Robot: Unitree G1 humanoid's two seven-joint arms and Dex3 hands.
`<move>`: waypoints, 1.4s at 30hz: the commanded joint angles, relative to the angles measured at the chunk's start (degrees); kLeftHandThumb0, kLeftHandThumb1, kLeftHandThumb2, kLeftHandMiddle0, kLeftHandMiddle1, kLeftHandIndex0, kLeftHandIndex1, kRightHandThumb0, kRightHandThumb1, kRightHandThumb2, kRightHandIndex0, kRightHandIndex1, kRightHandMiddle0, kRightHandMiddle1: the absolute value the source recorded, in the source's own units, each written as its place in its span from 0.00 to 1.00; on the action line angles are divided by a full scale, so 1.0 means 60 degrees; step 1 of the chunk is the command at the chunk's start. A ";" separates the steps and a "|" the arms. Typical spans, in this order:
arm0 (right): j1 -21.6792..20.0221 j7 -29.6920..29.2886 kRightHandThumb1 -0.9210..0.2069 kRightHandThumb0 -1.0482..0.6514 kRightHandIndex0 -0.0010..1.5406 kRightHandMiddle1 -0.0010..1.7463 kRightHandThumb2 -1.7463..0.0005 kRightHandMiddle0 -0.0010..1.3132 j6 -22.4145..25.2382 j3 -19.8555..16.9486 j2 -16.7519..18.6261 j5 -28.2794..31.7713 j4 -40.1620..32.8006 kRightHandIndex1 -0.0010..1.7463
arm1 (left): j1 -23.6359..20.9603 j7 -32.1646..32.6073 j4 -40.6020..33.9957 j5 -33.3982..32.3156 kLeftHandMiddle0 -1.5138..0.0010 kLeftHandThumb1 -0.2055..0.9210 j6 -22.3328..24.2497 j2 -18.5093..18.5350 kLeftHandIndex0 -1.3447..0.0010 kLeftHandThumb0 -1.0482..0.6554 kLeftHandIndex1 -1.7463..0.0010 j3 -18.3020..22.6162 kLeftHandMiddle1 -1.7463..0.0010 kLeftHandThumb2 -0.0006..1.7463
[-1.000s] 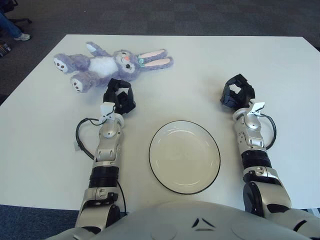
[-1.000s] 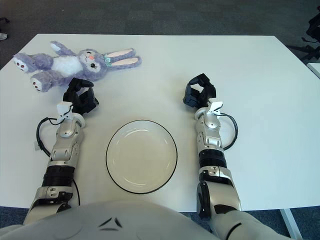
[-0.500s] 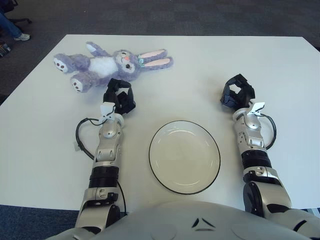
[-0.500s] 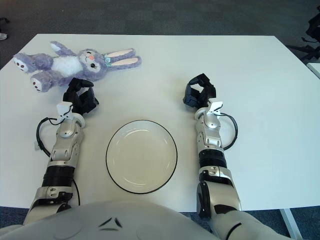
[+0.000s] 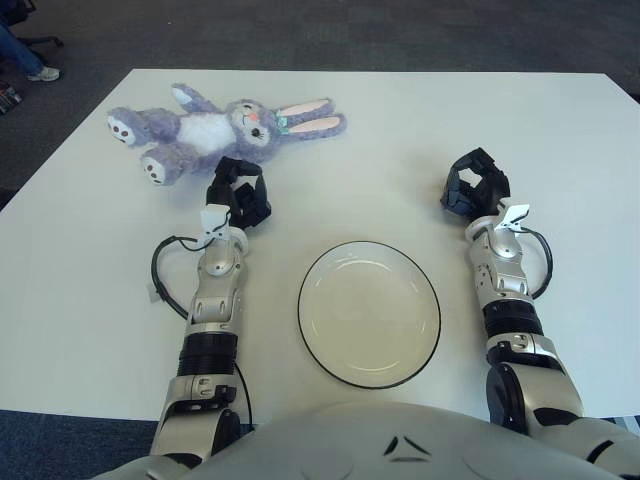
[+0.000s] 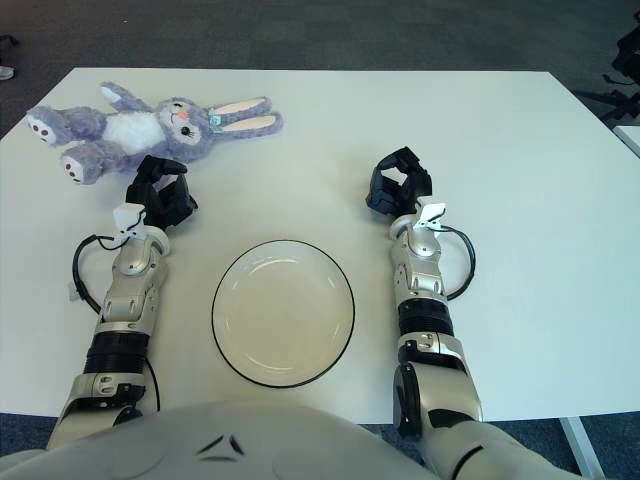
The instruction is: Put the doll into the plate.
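A purple and white plush bunny doll (image 5: 215,128) lies on its back at the far left of the white table, ears pointing right. An empty white plate with a dark rim (image 5: 369,313) sits near the table's front edge, between my two arms. My left hand (image 5: 240,193) is just below the doll's body, a little short of it, with its black fingers curled and holding nothing. My right hand (image 5: 474,186) shows to the right of the plate and farther back, fingers curled as well, nothing in it.
The white table (image 5: 400,150) is bare apart from the doll and plate. Dark carpet surrounds it. A person's shoe (image 5: 44,72) shows on the floor beyond the far left corner. A black cable (image 5: 160,270) loops beside my left forearm.
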 commanded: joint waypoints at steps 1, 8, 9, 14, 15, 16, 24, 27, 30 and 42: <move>0.0134 -0.0013 0.47 0.35 0.78 1.00 0.30 0.42 0.0150 -0.0066 -0.0010 0.0028 0.0150 1.00 | 0.0425 -0.0007 0.0312 0.0004 0.42 0.77 -0.0015 -0.0031 0.74 0.39 0.00 0.0012 0.00 0.51; 0.0102 0.0006 0.47 0.35 0.78 1.00 0.30 0.42 0.0159 -0.0086 -0.0038 0.0043 0.0183 1.00 | 0.0395 0.0016 0.0326 0.0020 0.42 0.77 -0.0003 -0.0049 0.74 0.39 0.00 -0.0004 0.00 0.51; 0.0101 0.0007 0.47 0.35 0.78 1.00 0.30 0.42 0.0159 -0.0087 -0.0037 0.0042 0.0183 1.00 | 0.0395 0.0016 0.0326 0.0021 0.42 0.77 -0.0003 -0.0049 0.74 0.39 0.00 -0.0004 0.00 0.51; 0.0101 0.0010 0.47 0.35 0.78 1.00 0.30 0.42 0.0159 -0.0091 -0.0035 0.0039 0.0183 1.00 | 0.0395 0.0015 0.0326 0.0021 0.42 0.77 -0.0003 -0.0049 0.74 0.39 0.00 -0.0004 0.00 0.51; 0.0095 0.0018 0.47 0.35 0.78 1.00 0.30 0.42 0.0159 -0.0098 -0.0045 0.0045 0.0195 1.00 | 0.0390 0.0024 0.0331 0.0028 0.42 0.77 -0.0004 -0.0057 0.74 0.39 0.00 -0.0012 0.00 0.51; 0.0091 0.0025 0.47 0.35 0.78 1.00 0.30 0.42 0.0158 -0.0104 -0.0052 0.0049 0.0203 1.00 | 0.0387 0.0030 0.0334 0.0034 0.42 0.77 -0.0004 -0.0064 0.74 0.39 0.00 -0.0017 0.00 0.51; 0.0114 0.0051 0.47 0.35 0.78 1.00 0.30 0.42 0.0146 -0.0122 -0.0057 0.0053 0.0198 1.00 | 0.0414 0.0036 0.0323 0.0054 0.42 0.77 -0.0020 -0.0088 0.74 0.39 0.00 -0.0028 0.00 0.51; 0.0113 0.0054 0.47 0.35 0.78 1.00 0.30 0.42 0.0147 -0.0126 -0.0055 0.0051 0.0198 1.00 | 0.0414 0.0035 0.0323 0.0056 0.42 0.77 -0.0020 -0.0090 0.74 0.39 0.00 -0.0026 0.00 0.51; 0.0559 0.0087 0.47 0.35 0.77 1.00 0.30 0.42 0.0464 0.0167 -0.0274 -0.0385 -0.0282 1.00 | 0.0445 -0.3224 -0.1647 -0.3683 0.65 0.90 0.2375 0.0584 0.89 0.22 0.26 0.0295 0.30 0.47; 0.0382 0.1175 0.30 0.37 0.68 1.00 0.44 0.32 0.3981 -0.1032 0.0140 0.3116 -0.1796 1.00 | 0.0192 -0.4317 -0.1845 -0.5049 0.83 1.00 0.3195 0.0941 1.00 0.09 0.50 0.0615 0.55 0.50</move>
